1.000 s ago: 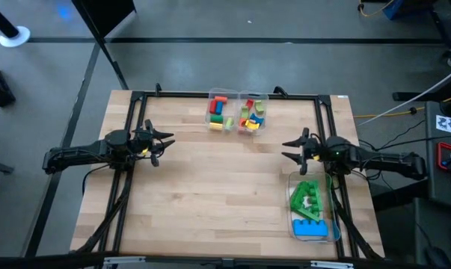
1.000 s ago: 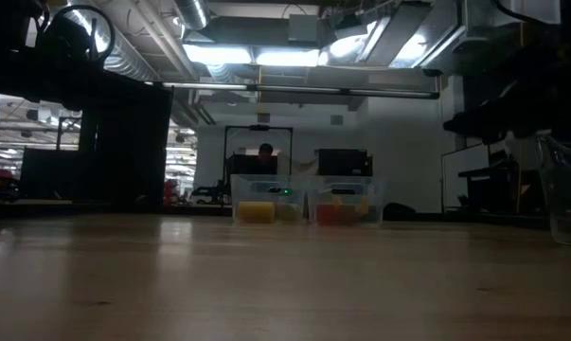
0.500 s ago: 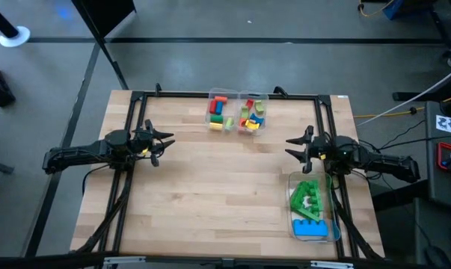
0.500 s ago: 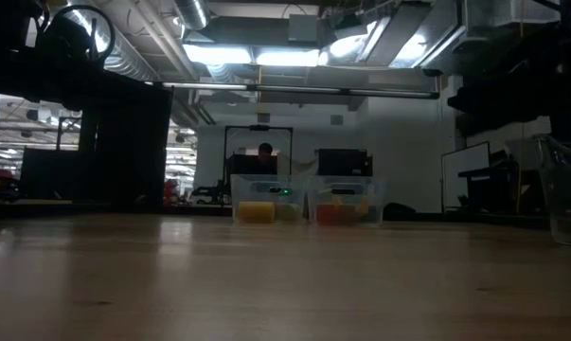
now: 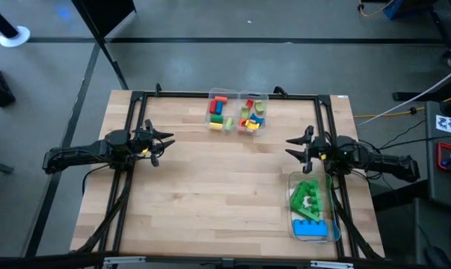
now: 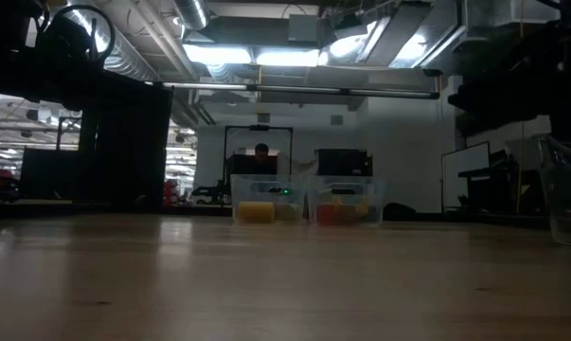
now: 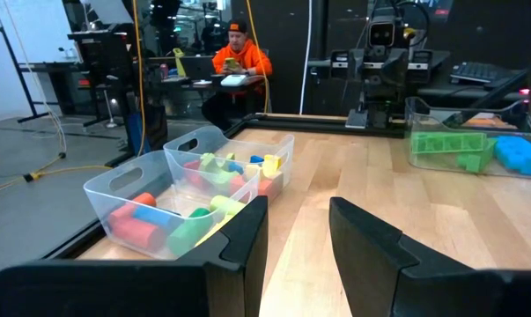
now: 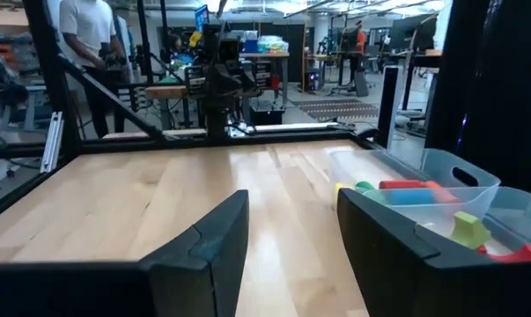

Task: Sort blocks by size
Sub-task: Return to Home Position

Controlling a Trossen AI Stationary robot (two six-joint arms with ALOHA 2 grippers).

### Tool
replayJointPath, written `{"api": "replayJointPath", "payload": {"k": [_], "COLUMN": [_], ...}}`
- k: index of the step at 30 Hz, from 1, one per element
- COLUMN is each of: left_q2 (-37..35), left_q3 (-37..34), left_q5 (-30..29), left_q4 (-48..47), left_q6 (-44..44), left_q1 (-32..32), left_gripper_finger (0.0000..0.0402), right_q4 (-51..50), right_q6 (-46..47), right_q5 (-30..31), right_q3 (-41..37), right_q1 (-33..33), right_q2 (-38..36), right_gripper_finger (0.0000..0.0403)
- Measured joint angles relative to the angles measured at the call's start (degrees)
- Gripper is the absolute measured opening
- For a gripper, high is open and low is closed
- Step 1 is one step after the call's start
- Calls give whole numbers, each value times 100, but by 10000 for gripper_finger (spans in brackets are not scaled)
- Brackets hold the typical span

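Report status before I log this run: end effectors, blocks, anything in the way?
Left end effector open, empty, table left edge. Right end effector open, empty, right edge. Blocks all in clear bins. Nothing in the way.

The left arm (image 5: 83, 153) reaches in from the left side, wrist in line with the forearm. Its left claw (image 5: 164, 148) points inward with both dark fingers (image 7: 239, 242) parted and nothing between them. The right arm (image 5: 382, 163) mirrors it from the right side, its right claw (image 5: 291, 147) facing the left one and well apart from it, fingers (image 8: 203, 238) likewise spread and empty. In the low view the dark bulk at upper right is probably the right arm.
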Motion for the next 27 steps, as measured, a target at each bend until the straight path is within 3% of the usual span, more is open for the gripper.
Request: {"api": "replayJointPath", "payload": {"k": [27], "left_q2": [-1], "left_q3": [0], "left_q5": [0], "left_q4": [0], "left_q6": [0], "left_q1": [1], "left_gripper_finger": [109], "right_q4": [2], "right_q6": [0], "right_q5": [-10], "right_q3": [0], "right_q1": [57], "right_q2": [32], "right_gripper_finger": [177]}}
